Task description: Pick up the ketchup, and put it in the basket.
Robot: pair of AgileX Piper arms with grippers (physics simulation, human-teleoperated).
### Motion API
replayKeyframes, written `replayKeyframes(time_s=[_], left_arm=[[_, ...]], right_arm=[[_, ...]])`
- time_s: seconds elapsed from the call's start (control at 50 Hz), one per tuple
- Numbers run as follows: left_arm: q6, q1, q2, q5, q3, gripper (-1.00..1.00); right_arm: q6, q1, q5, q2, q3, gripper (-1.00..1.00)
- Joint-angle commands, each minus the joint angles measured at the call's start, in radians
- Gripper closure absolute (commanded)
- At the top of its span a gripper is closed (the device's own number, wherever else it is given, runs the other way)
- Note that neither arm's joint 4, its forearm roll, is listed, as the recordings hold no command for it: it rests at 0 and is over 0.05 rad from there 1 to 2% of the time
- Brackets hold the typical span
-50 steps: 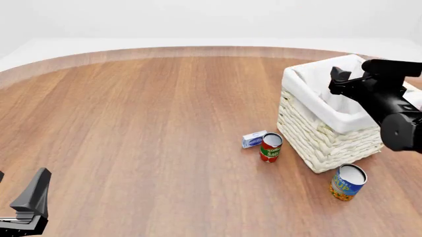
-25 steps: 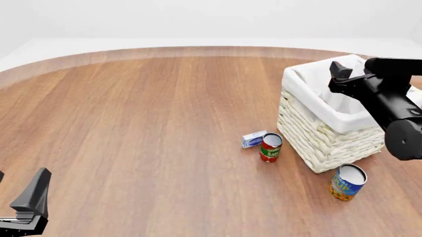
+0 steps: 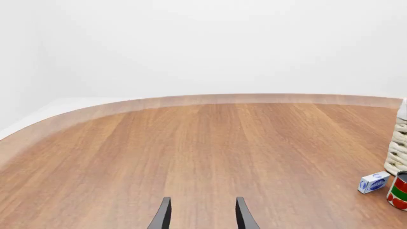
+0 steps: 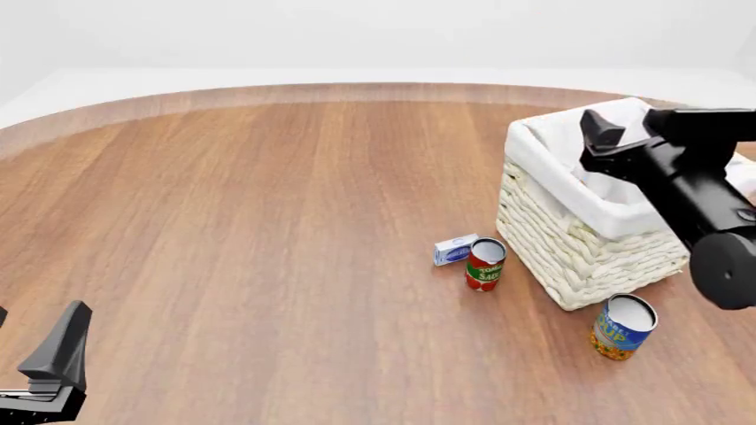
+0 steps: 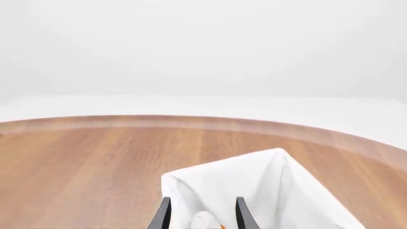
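The cream-white wicker basket (image 4: 579, 239) with white cloth lining stands at the right of the table. My right gripper (image 4: 597, 137) hovers over its near-left inner side, jaws apart and empty. In the right wrist view the basket's cloth corner (image 5: 254, 183) fills the lower frame. Low between the open fingers (image 5: 163, 214) shows a white cap with a sliver of red-orange, the ketchup (image 5: 205, 221), down inside the basket. The ketchup is hidden in the front view. My left gripper (image 4: 71, 326) rests open at the near left, far from everything; it also shows in the left wrist view (image 3: 202, 217).
A short red can with green band (image 4: 484, 264) and a small blue-white box (image 4: 455, 249) stand just left of the basket. A blue-and-orange can (image 4: 622, 326) stands in front of it. In the left wrist view the box (image 3: 373, 182) and red can (image 3: 399, 191) sit at the edge.
My right gripper has drifted slightly left and a little higher over the basket, jaws still apart. The left arm and the cans have not moved.
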Motion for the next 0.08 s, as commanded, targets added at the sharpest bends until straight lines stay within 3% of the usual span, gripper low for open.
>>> replayKeyframes(time_s=[0.02, 0.08], left_arm=[[0.0, 0.0, 0.0, 0.0, 0.0, -1.0], [0.0, 0.0, 0.0, 0.0, 0.0, -1.0]], right_arm=[[0.001, 0.037, -0.016, -0.029, 0.026, -1.0], [0.001, 0.048, -0.023, -0.034, 0.032, -1.0]])
